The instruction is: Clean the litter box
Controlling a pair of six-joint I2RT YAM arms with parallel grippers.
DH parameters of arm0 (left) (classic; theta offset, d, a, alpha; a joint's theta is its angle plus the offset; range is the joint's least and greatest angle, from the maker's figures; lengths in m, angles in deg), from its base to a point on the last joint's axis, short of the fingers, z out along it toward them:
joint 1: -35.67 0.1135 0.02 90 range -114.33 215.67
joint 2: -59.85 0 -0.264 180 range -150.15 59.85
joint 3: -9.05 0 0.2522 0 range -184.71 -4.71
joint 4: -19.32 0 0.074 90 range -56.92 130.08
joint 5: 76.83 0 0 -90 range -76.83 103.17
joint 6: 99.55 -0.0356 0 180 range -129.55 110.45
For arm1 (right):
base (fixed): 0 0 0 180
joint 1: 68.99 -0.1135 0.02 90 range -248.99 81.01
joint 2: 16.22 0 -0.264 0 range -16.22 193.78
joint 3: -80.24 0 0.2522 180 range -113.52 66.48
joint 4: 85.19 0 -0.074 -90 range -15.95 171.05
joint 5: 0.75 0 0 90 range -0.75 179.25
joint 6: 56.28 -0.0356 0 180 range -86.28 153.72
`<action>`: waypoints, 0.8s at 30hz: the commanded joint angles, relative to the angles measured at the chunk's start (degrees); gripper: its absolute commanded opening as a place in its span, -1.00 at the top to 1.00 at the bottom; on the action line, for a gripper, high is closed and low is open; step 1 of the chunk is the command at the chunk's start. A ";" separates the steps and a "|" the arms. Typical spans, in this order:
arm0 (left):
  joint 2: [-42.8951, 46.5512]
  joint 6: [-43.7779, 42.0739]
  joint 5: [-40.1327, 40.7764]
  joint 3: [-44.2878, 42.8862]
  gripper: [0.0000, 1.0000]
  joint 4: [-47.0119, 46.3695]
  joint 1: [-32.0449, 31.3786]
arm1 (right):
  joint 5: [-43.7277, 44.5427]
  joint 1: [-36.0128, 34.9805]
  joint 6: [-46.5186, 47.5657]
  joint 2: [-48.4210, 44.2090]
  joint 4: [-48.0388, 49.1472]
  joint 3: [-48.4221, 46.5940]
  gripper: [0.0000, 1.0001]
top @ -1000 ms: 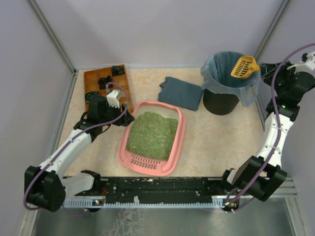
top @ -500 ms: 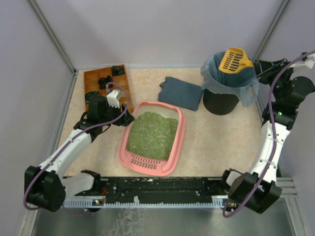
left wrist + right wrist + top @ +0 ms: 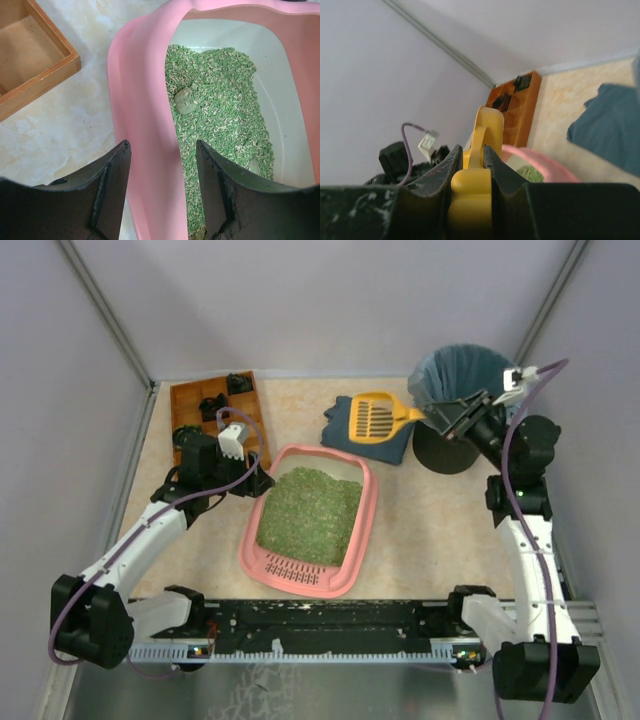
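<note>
Right gripper point(image 3: 471, 152): jaws clamped on the handle of the yellow scoop point(image 3: 375, 418), which hangs over the folded cloth point(image 3: 390, 445), apart from the box. Left gripper point(image 3: 162, 175): jaws spread astride the side wall of the litter box point(image 3: 368, 508); whether they touch it cannot be told. Advised: brace that wall and slide the slotted blade flat under the grey clump point(image 3: 184, 99). The box holds green litter point(image 3: 220, 110); the black bin point(image 3: 450, 448) shows only its bag; the wooden tray point(image 3: 178, 400) holds dark items.
</note>
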 commanded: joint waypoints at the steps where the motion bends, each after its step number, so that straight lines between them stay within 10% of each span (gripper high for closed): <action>1: -0.63 0.15 -1.05 -0.25 -0.21 -1.31 0.36 | 3.04 -8.00 0.42 -3.33 -2.12 4.18 1.00; 24: -2.15 0.03 -2.48 -0.79 -0.13 -0.45 0.36 | 44.73 -41.51 10.11 11.33 -23.01 -1.01 1.00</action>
